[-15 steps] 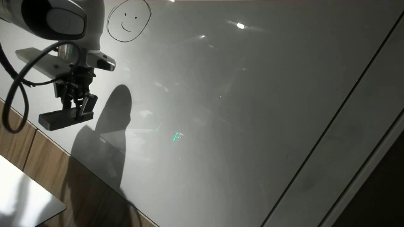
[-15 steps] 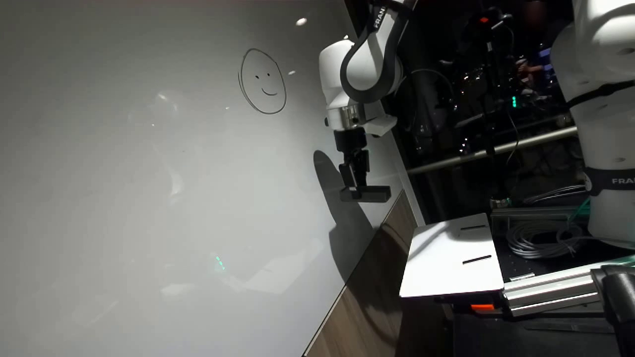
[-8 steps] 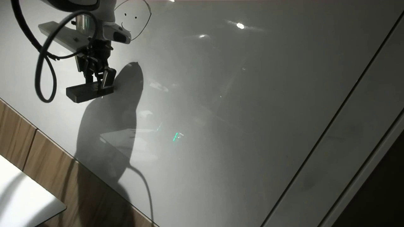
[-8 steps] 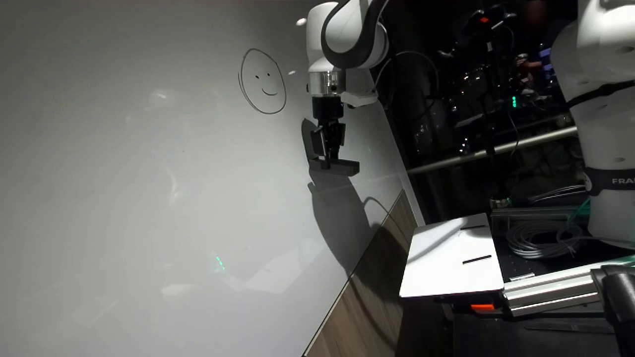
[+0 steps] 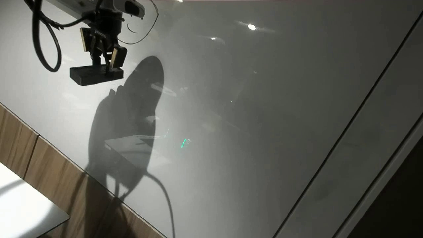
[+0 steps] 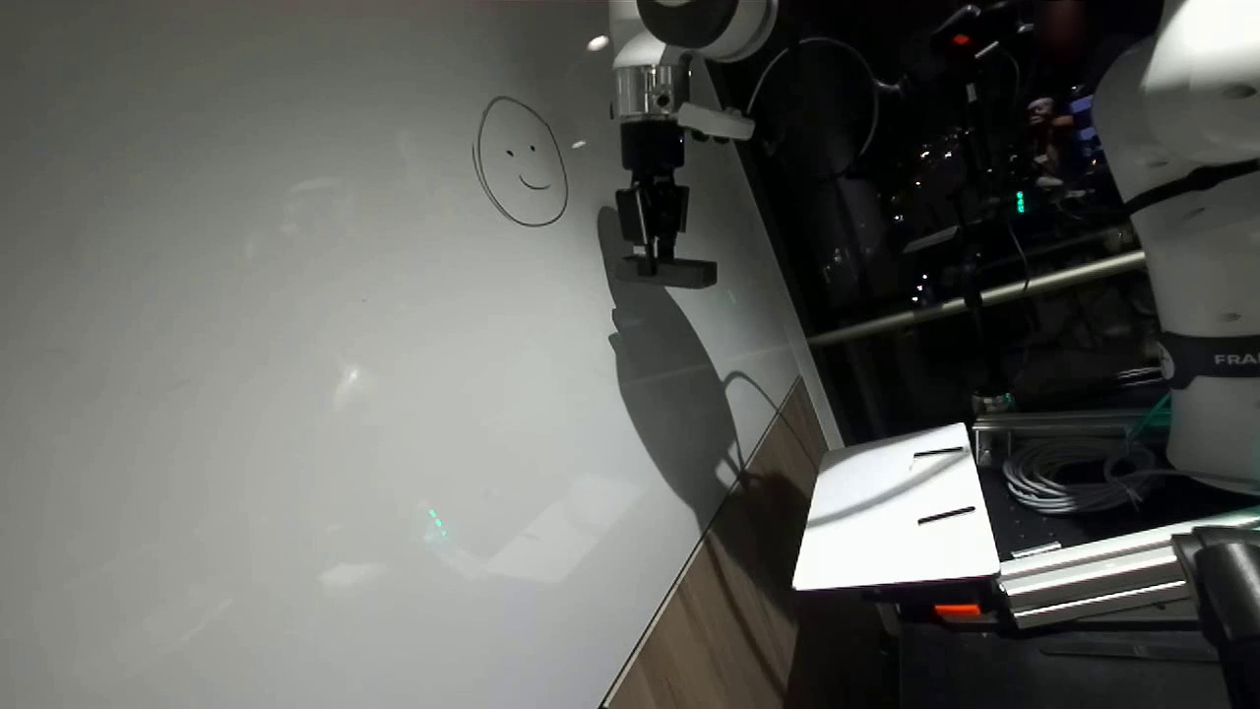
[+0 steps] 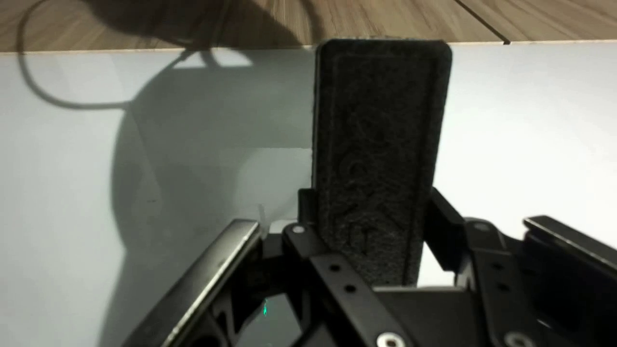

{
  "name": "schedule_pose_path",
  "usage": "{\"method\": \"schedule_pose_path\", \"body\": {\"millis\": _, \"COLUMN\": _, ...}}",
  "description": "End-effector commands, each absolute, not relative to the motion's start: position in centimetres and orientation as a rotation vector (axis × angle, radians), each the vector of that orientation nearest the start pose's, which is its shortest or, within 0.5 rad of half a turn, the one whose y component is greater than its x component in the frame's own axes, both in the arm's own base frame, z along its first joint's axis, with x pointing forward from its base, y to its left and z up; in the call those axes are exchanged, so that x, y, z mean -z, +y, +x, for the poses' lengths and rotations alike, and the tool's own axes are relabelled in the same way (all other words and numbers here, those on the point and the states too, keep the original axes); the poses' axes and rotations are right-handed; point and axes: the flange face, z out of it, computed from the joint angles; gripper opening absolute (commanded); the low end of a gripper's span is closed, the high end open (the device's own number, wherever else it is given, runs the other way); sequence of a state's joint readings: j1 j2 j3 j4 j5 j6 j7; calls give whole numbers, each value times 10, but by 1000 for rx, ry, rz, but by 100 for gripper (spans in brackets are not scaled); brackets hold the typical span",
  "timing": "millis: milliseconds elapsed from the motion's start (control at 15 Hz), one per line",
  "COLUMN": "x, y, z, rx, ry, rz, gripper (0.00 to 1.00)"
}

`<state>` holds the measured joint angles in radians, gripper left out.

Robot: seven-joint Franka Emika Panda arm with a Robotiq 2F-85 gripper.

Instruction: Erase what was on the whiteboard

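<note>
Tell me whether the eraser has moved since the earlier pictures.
Yes: in an exterior view, the eraser has moved upward, closer to the smiley face and farther from the wooden strip.

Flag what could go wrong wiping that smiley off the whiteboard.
The eraser might twist when pressed against the whiteboard: the jaws grip it off-centre, leaving a long overhang.
The free-hanging cable loop could snag or drag during a sweep.
The grey wrist housing covers part of the smiley in an exterior view, so leftover ink might go unnoticed there.
</note>
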<state>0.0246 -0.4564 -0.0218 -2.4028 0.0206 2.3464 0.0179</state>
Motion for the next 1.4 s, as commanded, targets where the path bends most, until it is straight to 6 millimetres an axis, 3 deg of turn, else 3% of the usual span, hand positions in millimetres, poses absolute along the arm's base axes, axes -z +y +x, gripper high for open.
{"method": "schedule_pose_path", "body": {"millis": 0, "x": -549, "y": 3, "z": 418, "rx": 626, "ry": 23, "rz": -3006, "gripper": 30}}
{"method": "schedule_pose_path", "body": {"millis": 400, "x": -598, "y": 14, "z": 406, "rx": 832, "ry": 35, "rz": -2917, "gripper": 30}}
{"method": "schedule_pose_path", "body": {"millis": 600, "x": -613, "y": 24, "z": 398, "rx": 962, "ry": 44, "rz": -2859, "gripper": 30}}
{"method": "schedule_pose_path", "body": {"millis": 867, "x": -621, "y": 45, "z": 397, "rx": 1103, "ry": 23, "rz": -2814, "gripper": 30}}
{"method": "schedule_pose_path", "body": {"millis": 1333, "x": -610, "y": 68, "z": 412, "rx": 1210, "ry": 7, "rz": -2784, "gripper": 30}}
